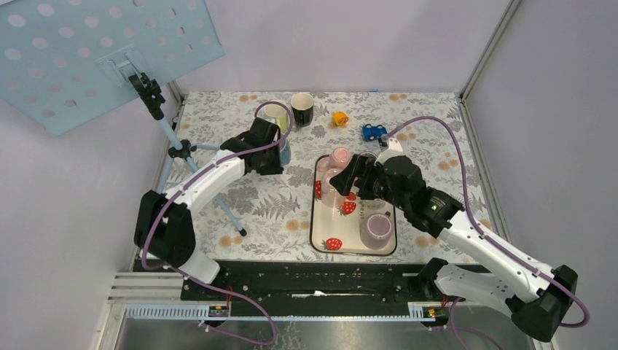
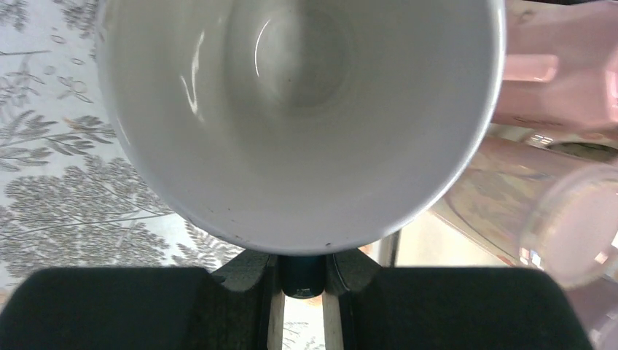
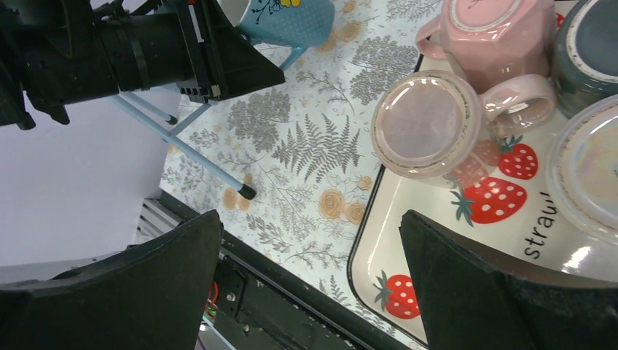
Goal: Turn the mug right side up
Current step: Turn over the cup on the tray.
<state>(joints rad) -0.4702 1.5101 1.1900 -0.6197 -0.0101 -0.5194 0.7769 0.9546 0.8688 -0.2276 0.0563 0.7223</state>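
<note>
The mug is blue outside and white inside (image 2: 291, 109). My left gripper (image 2: 302, 264) is shut on its light blue handle (image 2: 302, 277), and the mouth faces the wrist camera. In the top view the mug (image 1: 278, 120) sits at the left gripper's (image 1: 271, 149) tip, left of the tray, with its blue side showing. In the right wrist view its dotted blue side (image 3: 295, 22) is at the top edge. My right gripper (image 3: 308, 226) is open and empty, hovering over the tray's left edge (image 1: 348, 179).
The strawberry tray (image 1: 321, 237) holds upturned pink mugs (image 1: 339, 157), a clear pink cup (image 1: 331, 188) and a purple cup (image 1: 377, 230). A black mug (image 1: 302, 109), an orange toy (image 1: 339, 117) and a blue toy car (image 1: 374, 132) lie at the back. A tripod (image 1: 178, 149) stands on the left.
</note>
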